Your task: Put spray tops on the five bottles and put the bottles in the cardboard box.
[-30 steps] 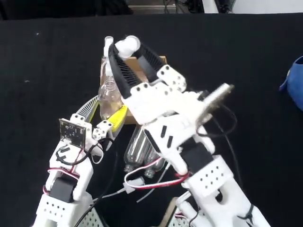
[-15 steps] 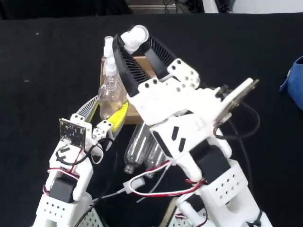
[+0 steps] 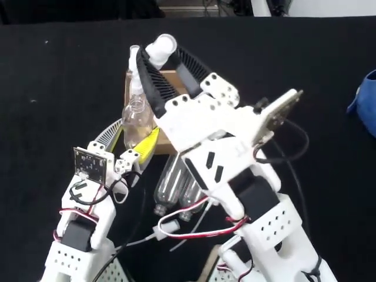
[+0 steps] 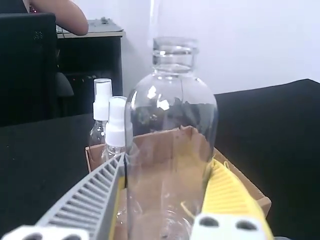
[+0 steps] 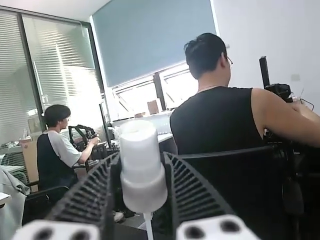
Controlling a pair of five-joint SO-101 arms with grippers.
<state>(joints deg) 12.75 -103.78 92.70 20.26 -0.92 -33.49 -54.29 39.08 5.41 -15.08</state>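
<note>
The left gripper [image 3: 138,132] clamps an uncapped clear bottle [image 4: 172,130] upright at the cardboard box [image 4: 245,190]. The right gripper [image 5: 141,162] pinches a white spray top [image 3: 162,46], raised over the box.

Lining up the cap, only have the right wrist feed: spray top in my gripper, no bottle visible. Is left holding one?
Observer: Yes. The left gripper is shut on an uncapped bottle, upright, by the cardboard box.
Operator: Is my top on its neck?
Observer: No. High view: the spray top in the right gripper is clear of the neck.
Operator: Box count?
Observer: Two capped bottles stand in it; two loose bottles lie on the table.
</note>
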